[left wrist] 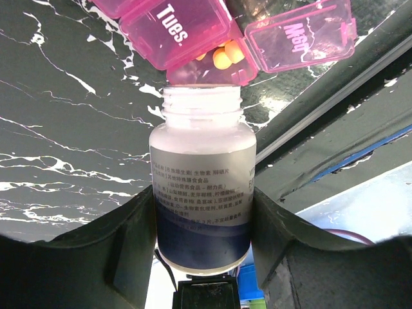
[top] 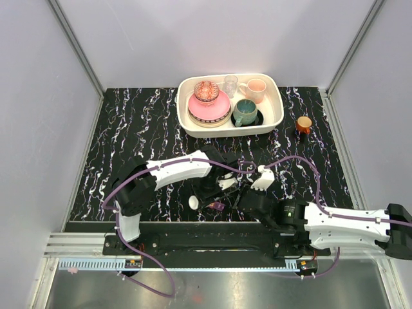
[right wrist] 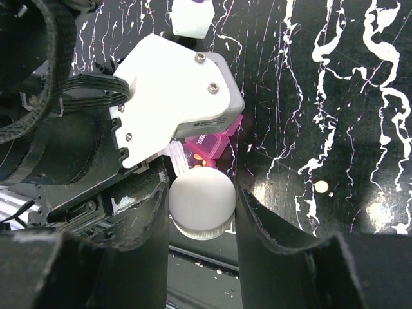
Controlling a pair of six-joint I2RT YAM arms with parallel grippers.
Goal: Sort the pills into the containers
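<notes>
grasp: left tool (left wrist: 203, 201) clamps white bottle (left wrist: 203, 170) on both sides | bottle: uncapped, mouth toward 12 o'clock, just beside pill box (left wrist: 175, 29) | open compartment (left wrist: 212, 72): yellow pills (left wrist: 225, 55) inside, flipped lid (left wrist: 300, 35) at 1 o'clock | bench (left wrist: 64, 129): black, white-veined

Top external: high behind the arm bases, facing down over the whole counter (top: 129, 141). Left wrist: close, sighting along the left pincer (left wrist: 203, 212) at the pill box (left wrist: 180, 29). Right wrist: close, downward past the right pincer (right wrist: 201, 212). Shared: pill box.
</notes>
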